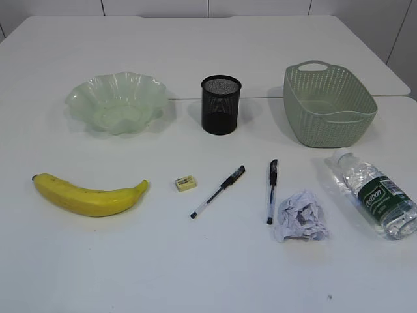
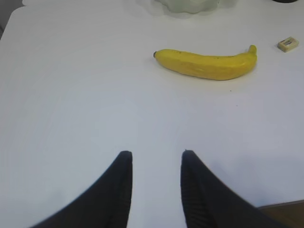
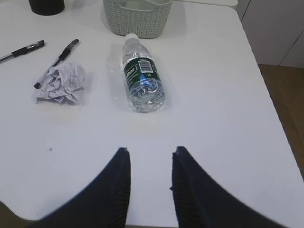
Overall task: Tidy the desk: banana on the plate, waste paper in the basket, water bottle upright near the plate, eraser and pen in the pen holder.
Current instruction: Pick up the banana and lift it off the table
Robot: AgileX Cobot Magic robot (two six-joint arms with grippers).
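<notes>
a cluttered white desk (image 1: 208, 274) waits untouched, every item apart from its place: the banana (image 1: 90, 195) lies near the desk's left edge in front of the pale green scalloped plate (image 1: 117, 101), the small yellow eraser (image 1: 186, 183) and two black pens (image 1: 219, 191) (image 1: 271, 190) sit mid-desk in front of the black mesh pen holder (image 1: 221, 104), the crumpled waste paper (image 1: 301, 216) rests just beside the second pen, and the water bottle (image 1: 376, 195) lies on its side near the right edge, its cap pointing toward the green woven basket (image 1: 329, 104) at the back right. neither arm appears in the exterior view; each wrist view shows its own gripper hanging over the near edge, the left gripper (image 2: 154, 166) with jaws partly apart and empty, facing the banana, the right gripper (image 3: 149, 164) likewise partly parted and holding nothing, facing the bottle. the opening step looks to be the banana for the left arm, and doing it well likely means widening the jaws, coming down across the fruit's thick middle rather than along its curve, and squeezing gently to avoid bruising before lowering it into the plate's hollow. the right arm could start on the paper, a soft ball best pinched at its centre, clear of the pen tip touching or nearly touching it.
</notes>
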